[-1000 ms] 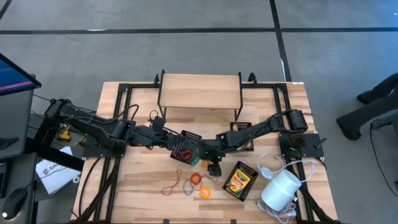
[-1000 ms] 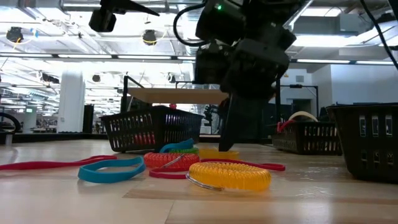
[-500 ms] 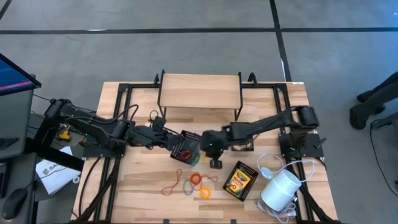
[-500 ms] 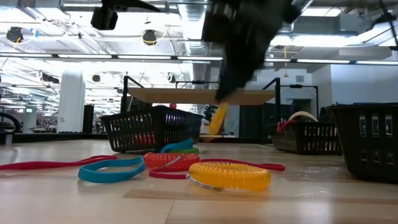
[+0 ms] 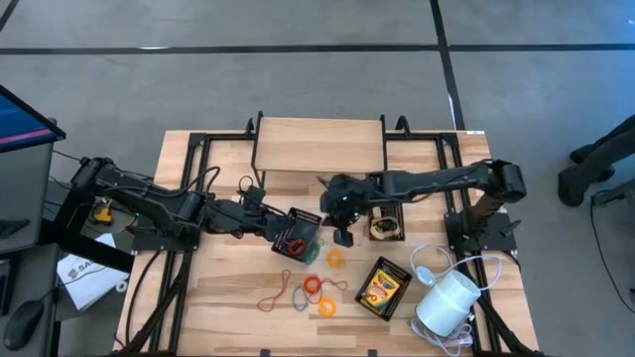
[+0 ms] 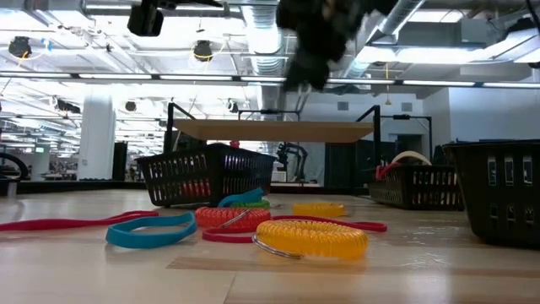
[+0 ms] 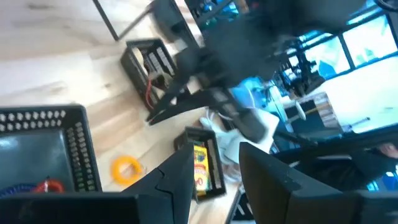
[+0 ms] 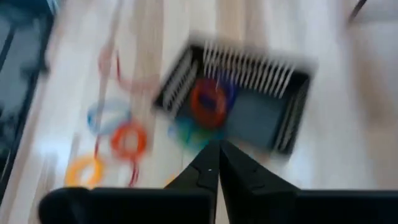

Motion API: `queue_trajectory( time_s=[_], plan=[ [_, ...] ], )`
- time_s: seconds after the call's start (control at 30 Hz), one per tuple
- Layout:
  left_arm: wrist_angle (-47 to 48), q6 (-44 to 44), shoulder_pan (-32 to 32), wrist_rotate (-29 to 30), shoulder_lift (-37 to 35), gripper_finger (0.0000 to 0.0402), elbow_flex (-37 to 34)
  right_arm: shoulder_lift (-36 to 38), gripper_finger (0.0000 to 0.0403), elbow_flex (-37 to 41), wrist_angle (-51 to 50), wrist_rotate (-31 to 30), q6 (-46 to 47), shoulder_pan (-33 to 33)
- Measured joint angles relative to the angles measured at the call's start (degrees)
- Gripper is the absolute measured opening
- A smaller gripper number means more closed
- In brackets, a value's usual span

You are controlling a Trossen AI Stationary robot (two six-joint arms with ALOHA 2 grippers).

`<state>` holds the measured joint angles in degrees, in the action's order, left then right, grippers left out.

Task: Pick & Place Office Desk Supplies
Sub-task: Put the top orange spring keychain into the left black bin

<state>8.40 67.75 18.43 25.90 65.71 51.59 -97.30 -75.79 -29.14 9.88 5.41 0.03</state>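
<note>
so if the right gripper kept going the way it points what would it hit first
Probably the black mesh tray holding a red coiled loop, which lies straight ahead of the shut right gripper in its wrist view; depth is unclear.

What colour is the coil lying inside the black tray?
Red coil, best seen in the right wrist view, inside the black tray.

The mesh tray point(image 5: 296, 235) sits mid-table, and it's our anchor. Inside it lies a coiled loop point(image 5: 295, 245). Just right of the tray hangs the right gripper point(image 5: 342, 236), above the tabletop. Beside the tray's near-right corner lies a lone loop point(image 5: 335, 260). Nearer the front edge, a cluster of loops point(image 5: 310, 291). Well right of the tray, the crayon box point(image 5: 382, 287); beyond it, probably touching nothing, the white cylinder point(image 5: 448, 300).
</note>
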Motion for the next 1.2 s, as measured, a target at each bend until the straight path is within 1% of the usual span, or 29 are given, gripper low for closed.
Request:
queue_trajectory(
  time_s=[0.07,0.13,0.23,0.33,0.43,0.5,0.57,0.6,0.63,0.67,0.77,0.8,0.87,0.93,1.03,1.1,1.2],
  plan=[
    [-0.08,0.15,0.59,-0.45,0.19,0.0121,0.0,-2.1,0.0029,0.07,-4.9,3.04,-0.18,-0.18],
    [-0.31,0.08,1.38,-0.41,0.37,0.0121,-0.02,-4.37,0.0057,0.47,-7.91,5.06,-1.24,0.28],
    [-0.41,-0.01,2.27,0.74,0.35,0.0121,-0.02,-7.28,0.0107,1.83,-9.63,5.13,-1.38,1.82],
    [-0.41,-0.03,2.52,1.34,0.35,0.0121,-0.02,-10.57,0.0162,2.12,-8.0,4.77,-0.52,3.48],
    [-0.37,-0.02,2.5,1.61,0.35,0.0121,-0.02,-14.28,0.0211,2.14,-3.31,3.33,1.06,4.79],
    [-0.39,0.0,2.5,1.92,0.35,0.0121,-0.02,-16.17,0.0235,2.15,0.41,2.17,3.11,5.16],
    [-0.41,0.0,2.5,2.23,0.35,0.0121,-0.02,-18.13,0.0242,2.03,3.02,-0.77,4.93,5.2],
    [-0.54,0.0,2.5,2.24,0.35,0.0121,-0.02,-18.71,0.0235,1.83,2.98,-1.77,5.42,5.2],
    [-0.74,0.0,2.51,2.26,0.35,0.0121,-0.02,-19.63,0.0216,1.46,2.81,-3.09,5.26,5.24],
    [-0.77,0.0,2.5,2.28,0.35,0.0121,-0.02,-20.35,0.0186,1.39,2.4,-3.71,4.41,5.22],
    [-0.86,0.0,2.5,2.28,0.35,0.0121,-0.02,-21.25,0.0049,1.27,0.58,-3.72,-1.0,5.05],
    [-0.84,0.0,2.5,2.28,0.35,0.0121,-0.02,-20.85,0.0029,1.28,0.1,-3.63,-2.45,5.01],
    [-0.94,-0.01,2.81,2.35,0.35,0.0121,-0.02,-18.54,0.0019,1.59,-1.12,-4.42,-2.7,5.59],
    [-1.01,-0.75,3.16,2.38,0.35,0.0121,-0.02,-14.66,0.0008,2.59,-4.49,-4.19,-2.82,6.51],
    [-3.06,-4.23,4.14,3.23,0.35,0.0121,-0.02,-5.18,0.0005,1.43,-0.85,-4.16,-1.54,7.48],
    [-4.78,-6.68,4.93,5.46,0.21,0.0121,-0.02,0.16,0.0004,1.43,-1.0,-4.28,-0.33,7.63],
    [-7.08,-9.89,5.69,10.04,-0.15,0.0119,-0.02,5.55,0.0003,1.97,-1.98,-5.55,1.48,7.52]
  ],
)
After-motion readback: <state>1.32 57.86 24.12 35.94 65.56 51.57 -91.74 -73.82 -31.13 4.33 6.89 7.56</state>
